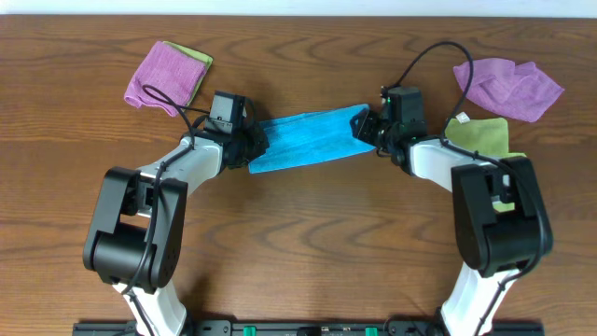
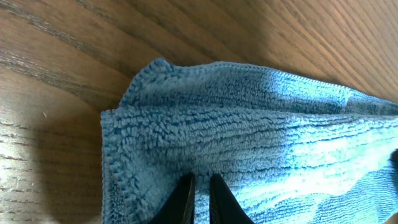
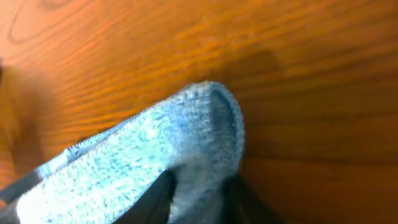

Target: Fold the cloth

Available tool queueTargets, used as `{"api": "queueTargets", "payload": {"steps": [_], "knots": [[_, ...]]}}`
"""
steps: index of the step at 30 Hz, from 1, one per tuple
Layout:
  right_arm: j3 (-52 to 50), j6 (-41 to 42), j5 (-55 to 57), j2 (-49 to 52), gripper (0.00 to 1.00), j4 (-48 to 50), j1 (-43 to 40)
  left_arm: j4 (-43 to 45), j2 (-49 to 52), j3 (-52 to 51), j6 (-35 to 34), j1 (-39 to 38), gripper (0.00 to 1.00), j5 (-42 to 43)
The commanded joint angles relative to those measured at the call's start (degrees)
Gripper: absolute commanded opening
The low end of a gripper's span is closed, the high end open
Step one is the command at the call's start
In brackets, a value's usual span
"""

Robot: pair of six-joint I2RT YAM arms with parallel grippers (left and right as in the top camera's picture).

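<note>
The sky-blue cloth (image 1: 308, 140) lies as a long narrow band across the middle of the wooden table, stretched between both grippers. My left gripper (image 1: 252, 147) is shut on its left end. In the left wrist view the two dark fingers (image 2: 185, 199) pinch the fuzzy cloth (image 2: 249, 124) close to its stitched edge, with only a thin ridge of fabric between them. My right gripper (image 1: 366, 129) is closing on the right end. The right wrist view shows a rounded fold of the cloth (image 3: 155, 143) between the jaws of that gripper (image 3: 199, 193).
A purple cloth (image 1: 163, 75) lies over a yellow-green one (image 1: 194, 58) at the back left. Another purple cloth (image 1: 508, 86) lies at the back right, with a yellow-green cloth (image 1: 480, 135) just in front of it, beside the right arm.
</note>
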Motion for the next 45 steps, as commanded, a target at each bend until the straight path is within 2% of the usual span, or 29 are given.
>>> {"api": "queueTargets", "payload": {"steps": [1, 2, 8, 22, 28, 37, 45], "knots": [[-0.1, 0.9, -1.1, 1.6, 0.09, 0.4, 0.3, 0.0, 1.1, 0.4, -0.7, 0.1, 0.11, -1.0], [-0.1, 0.9, -1.7, 1.4, 0.02, 1.2, 0.2, 0.0, 1.1, 0.4, -0.7, 0.1, 0.11, -0.9], [0.0, 0.9, -8.6, -1.5, 0.01, 6.3, 0.1, 0.0, 1.0, 0.4, -0.7, 0.0, 0.09, -0.3], [0.1, 0.5, -6.6, -11.5, 0.01, 5.7, 4.5, 0.0, 1.0, 0.6, -0.7, 0.1, 0.06, 0.8], [0.1, 0.4, -6.6, -11.6, 0.01, 6.2, 7.0, 0.0, 1.0, 1.7, -0.7, 0.0, 0.06, 1.1], [1.3, -2.3, 1.2, -10.4, 0.01, 6.5, 17.7, 0.0, 1.0, 2.0, -0.7, 0.0, 0.06, 1.1], [3.4, -3.0, 2.2, -6.4, 0.01, 6.8, 20.2, 0.0, 1.0, 2.0, -0.6, 0.1, 0.06, 2.0]]}}
